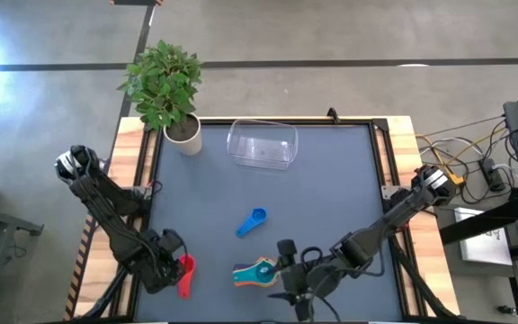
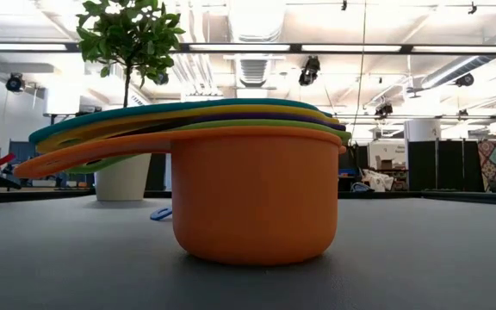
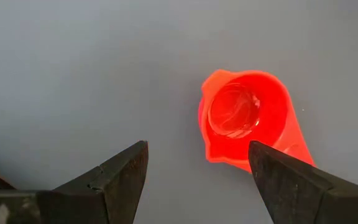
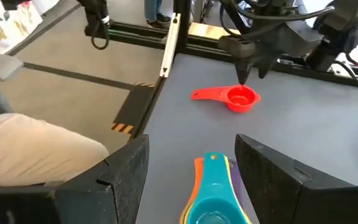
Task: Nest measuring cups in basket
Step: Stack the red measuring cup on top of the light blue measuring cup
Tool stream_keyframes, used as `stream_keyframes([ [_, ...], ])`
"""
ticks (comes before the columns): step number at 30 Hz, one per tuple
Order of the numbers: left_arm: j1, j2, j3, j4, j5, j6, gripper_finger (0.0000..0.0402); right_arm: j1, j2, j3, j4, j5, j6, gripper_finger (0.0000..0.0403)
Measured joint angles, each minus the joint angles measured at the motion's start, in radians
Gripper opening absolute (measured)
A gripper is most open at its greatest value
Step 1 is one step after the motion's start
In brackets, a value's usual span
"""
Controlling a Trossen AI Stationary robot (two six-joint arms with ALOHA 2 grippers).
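A: Red cup (image 3: 247, 118) beyond the left fingers (image 3: 114, 180), its handle partly hidden behind one of them.

B: Nested stack (image 4: 213, 205) between the right fingers (image 4: 126, 174) is cropped; lower cups mostly hidden under the teal one.

Table (image 1: 331, 180), far edge: basket (image 1: 262, 144) at centre; plant pot (image 1: 184, 135) just beside it, toward the far left corner. Centre: one measuring cup (image 1: 252, 221) lying alone. Near edge: nested stack of cups (image 1: 257, 273) at middle, seemingly five; single cup (image 1: 185, 274) toward the near left corner, well apart from the stack.
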Motion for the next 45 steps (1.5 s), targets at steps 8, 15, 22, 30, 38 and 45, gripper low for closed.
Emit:
stream_keyframes([
  [8,0.008,-0.005,-0.042,0.024,-0.018,0.002,0.0248,-0.004,-0.097,-0.196,0.230,0.001,0.000,0.0224],
  [15,0.024,-0.008,-0.070,0.071,-0.018,0.007,0.0220,-0.004,-0.230,-0.435,0.500,0.033,-0.022,0.0224],
  [22,0.056,-0.004,-0.071,0.085,-0.019,0.039,0.0170,-0.004,-0.320,-0.597,0.663,0.070,-0.024,0.0224],
  [30,0.105,-0.002,-0.071,0.114,0.009,0.163,0.0104,-0.004,-0.343,-0.639,0.688,0.136,-0.024,0.0224],
  [38,0.127,-0.001,-0.071,0.123,0.062,0.275,0.0042,-0.002,-0.324,-0.639,0.688,0.136,-0.030,0.0224],
  [45,0.137,-0.001,-0.071,0.133,0.084,0.391,0.0004,-0.002,-0.322,-0.639,0.688,0.136,-0.031,0.0224],
])
